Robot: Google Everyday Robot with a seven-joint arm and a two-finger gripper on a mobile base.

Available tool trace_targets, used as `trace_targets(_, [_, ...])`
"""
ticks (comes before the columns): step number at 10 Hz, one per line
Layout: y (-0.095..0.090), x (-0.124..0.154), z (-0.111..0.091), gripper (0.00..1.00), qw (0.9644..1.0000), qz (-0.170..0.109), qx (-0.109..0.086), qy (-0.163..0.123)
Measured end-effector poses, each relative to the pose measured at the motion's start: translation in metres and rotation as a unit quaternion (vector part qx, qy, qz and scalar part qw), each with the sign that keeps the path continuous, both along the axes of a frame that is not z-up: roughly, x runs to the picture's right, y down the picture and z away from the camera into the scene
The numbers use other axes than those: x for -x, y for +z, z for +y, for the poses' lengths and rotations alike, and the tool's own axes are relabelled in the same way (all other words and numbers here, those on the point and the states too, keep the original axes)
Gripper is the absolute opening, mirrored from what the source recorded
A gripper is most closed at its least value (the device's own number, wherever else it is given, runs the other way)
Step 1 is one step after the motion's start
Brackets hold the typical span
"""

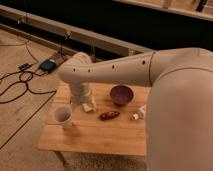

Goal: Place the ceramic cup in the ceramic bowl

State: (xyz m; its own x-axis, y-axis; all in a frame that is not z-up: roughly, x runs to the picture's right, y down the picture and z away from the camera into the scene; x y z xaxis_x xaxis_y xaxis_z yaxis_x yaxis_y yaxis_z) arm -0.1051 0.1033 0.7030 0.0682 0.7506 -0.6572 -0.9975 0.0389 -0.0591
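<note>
The white ceramic cup (63, 116) stands upright near the front left of the small wooden table (95, 135). The dark purple-maroon ceramic bowl (121, 95) sits at the back middle of the table, empty. My gripper (88, 106) hangs below the arm's wrist between the two, to the right of the cup and left of the bowl, well above the table. The big white arm (125, 70) crosses above the table from the right.
A reddish-brown oblong item (108, 115) lies in front of the bowl. A white bottle (139, 113) lies at the table's right, partly hidden by my arm. Black cables (17, 85) and a dark box (48, 65) lie on the floor at left. A low rail (75, 35) runs behind.
</note>
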Motion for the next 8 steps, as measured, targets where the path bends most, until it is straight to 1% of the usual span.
trace_targets(7, [0.0000,0.0003,-0.0002,0.65,1.0000,-0.001,0.000,-0.001])
trace_targets(8, [-0.0006,0.0021,-0.0004,0.65,1.0000,-0.008,0.000,-0.006])
